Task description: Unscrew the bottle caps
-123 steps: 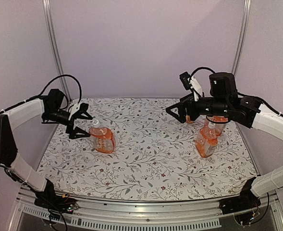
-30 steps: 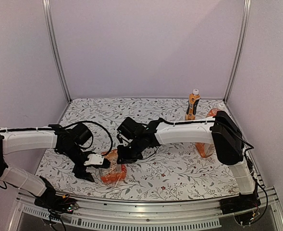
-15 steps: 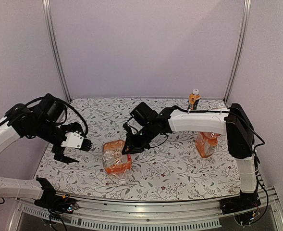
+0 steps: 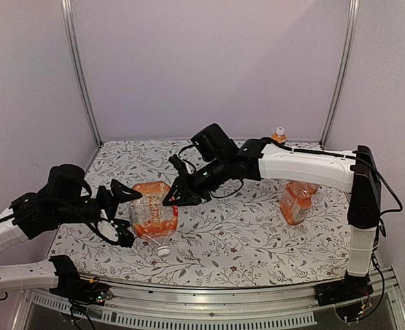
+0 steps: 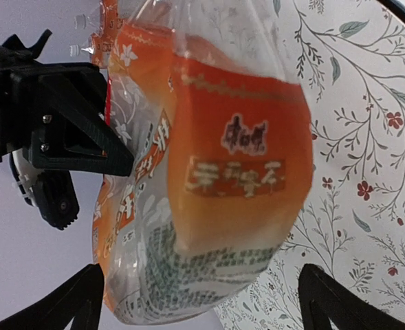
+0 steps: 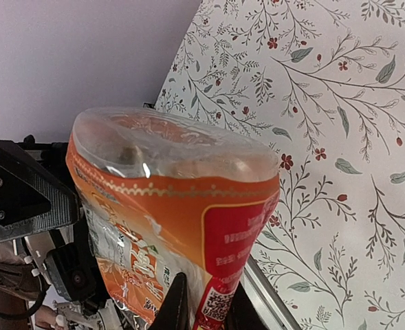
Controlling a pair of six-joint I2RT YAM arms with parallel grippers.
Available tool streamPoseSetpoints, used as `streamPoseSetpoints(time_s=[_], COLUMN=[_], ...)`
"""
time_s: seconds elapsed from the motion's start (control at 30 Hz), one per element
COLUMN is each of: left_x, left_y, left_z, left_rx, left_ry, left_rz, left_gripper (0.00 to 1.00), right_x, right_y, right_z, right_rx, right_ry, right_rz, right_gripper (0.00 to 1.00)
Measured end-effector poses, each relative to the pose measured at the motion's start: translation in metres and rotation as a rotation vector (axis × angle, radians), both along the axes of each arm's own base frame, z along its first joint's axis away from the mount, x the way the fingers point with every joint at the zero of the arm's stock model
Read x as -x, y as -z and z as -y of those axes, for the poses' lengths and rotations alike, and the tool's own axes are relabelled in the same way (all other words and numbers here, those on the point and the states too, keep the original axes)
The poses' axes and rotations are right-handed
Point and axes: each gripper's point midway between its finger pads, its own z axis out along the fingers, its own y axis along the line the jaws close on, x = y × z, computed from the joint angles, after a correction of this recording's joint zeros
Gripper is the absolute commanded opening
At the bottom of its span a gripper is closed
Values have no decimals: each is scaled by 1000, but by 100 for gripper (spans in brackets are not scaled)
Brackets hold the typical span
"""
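Cap [image 4: 163,251], small, round and white, sits screwed on a squat clear bottle [image 4: 152,214] of orange drink. The bottle is tipped upside-down over the near-left part of the flowered tabletop [image 4: 243,240], cap lowest; whether the cap touches the tabletop is unclear. The right claw [image 4: 170,197] is clenched on the orange label near the bottle's base. The left claw [image 4: 122,215] is released, spread wide just left of the bottle. A second bottle [image 4: 296,203] stands at the right.
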Motion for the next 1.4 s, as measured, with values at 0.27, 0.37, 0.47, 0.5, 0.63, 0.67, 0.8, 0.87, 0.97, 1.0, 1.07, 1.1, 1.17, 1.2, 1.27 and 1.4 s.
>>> streamPoseSetpoints(time_s=[0.27,0.37,0.47,0.5,0.63,0.67,0.8,0.87,0.97,1.0,1.07,1.1,1.17,1.2,1.27,1.4], left_x=[-10,-12,-13,-14,-15,-15,-11,-9,-3,1,8,13,24,27,36,47], left_y=[-8,-9,-11,-11,-23,-28,-50,-56,-64,-67,-72,-74,-78,-79,-80,-78], left_z=[22,29,32,32,32,32,31,29,28,28,30,31,35,36,39,41], left_rx=[66,86,100,106,162,182,280,324,382,402,434,447,466,471,478,473], left_ry=[50,61,49,38,-24,-43,-130,-187,-259,-281,-304,-308,-303,-300,-288,-284], left_rz=[100,115,98,87,15,-9,-147,-235,-381,-442,-548,-595,-698,-729,-807,-899], left_gripper=[76,51,38,34,30,30,31,32,32,33,33,33,33,33,33,33], right_x=[8,9,7,5,2,2,-3,-4,-4,-3,3,9,27,36,53,81], right_y=[-16,-20,-21,-22,-28,-32,-68,-91,-131,-145,-168,-177,-185,-186,-181,-162], right_z=[-8,-10,-9,-8,-5,-4,7,19,44,53,66,69,72,72,72,68], right_rx=[-34,-40,-41,-38,-51,-56,-100,-123,-152,-163,-183,-193,-214,-222,-244,-295], right_ry=[-12,-8,-2,7,4,4,20,38,68,78,75,54,-22,-64,-156,-342], right_rz=[-10,-14,-9,-12,27,41,182,272,435,499,615,675,787,832,916,1065], right_gripper=[0,15,45,53,66,68,72,73,73,74,75,75,76,78,81,84])
